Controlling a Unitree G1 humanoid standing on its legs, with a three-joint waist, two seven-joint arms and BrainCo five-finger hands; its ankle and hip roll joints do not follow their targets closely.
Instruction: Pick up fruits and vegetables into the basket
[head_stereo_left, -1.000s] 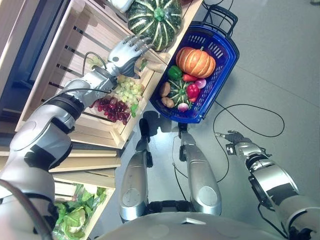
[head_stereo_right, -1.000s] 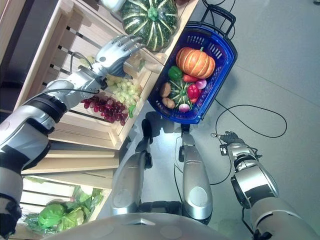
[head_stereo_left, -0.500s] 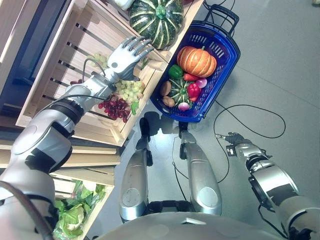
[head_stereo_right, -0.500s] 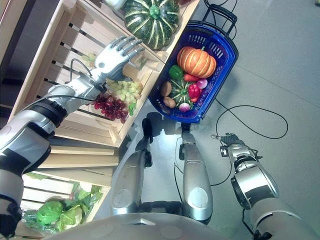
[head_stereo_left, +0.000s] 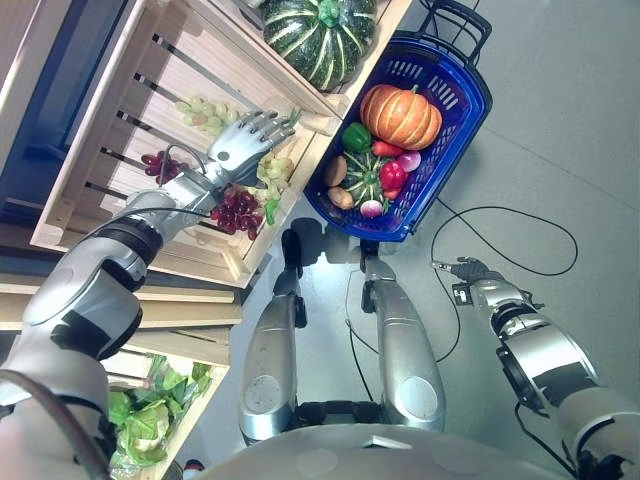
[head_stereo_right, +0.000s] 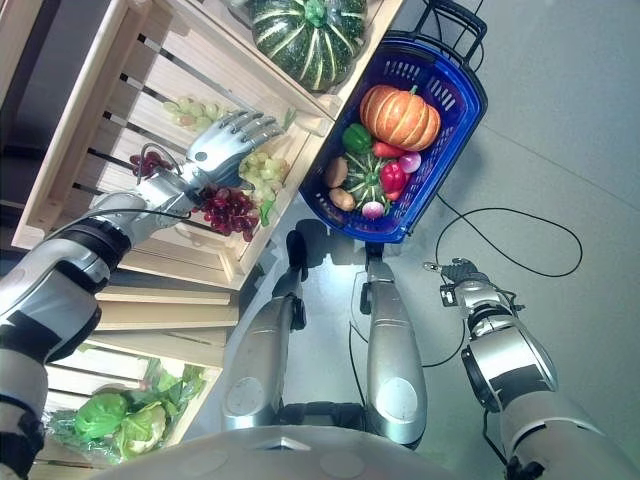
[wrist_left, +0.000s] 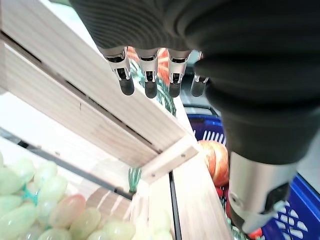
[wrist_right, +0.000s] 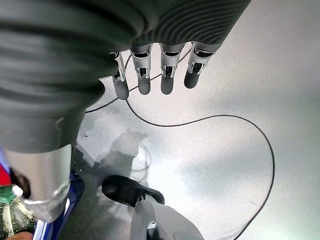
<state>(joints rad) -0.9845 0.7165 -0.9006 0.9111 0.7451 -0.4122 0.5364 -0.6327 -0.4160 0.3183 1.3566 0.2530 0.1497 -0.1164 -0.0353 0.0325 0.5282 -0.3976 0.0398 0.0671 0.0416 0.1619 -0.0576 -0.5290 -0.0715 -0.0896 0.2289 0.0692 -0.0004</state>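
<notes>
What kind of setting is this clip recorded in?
Probably a mock grocery or produce stand: slatted pale wooden crates holding green and red grape bunches, a striped green squash, and a blue plastic shopping basket of vegetables on a grey floor.

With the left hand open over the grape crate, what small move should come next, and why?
Probably lower the left hand onto the green grapes and curl its fingers round them. The hand hovers open above the wooden crate, holding nothing, and the blue basket beside it still has some room.

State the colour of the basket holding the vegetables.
The basket is blue; the left eye view shows it best.
</notes>
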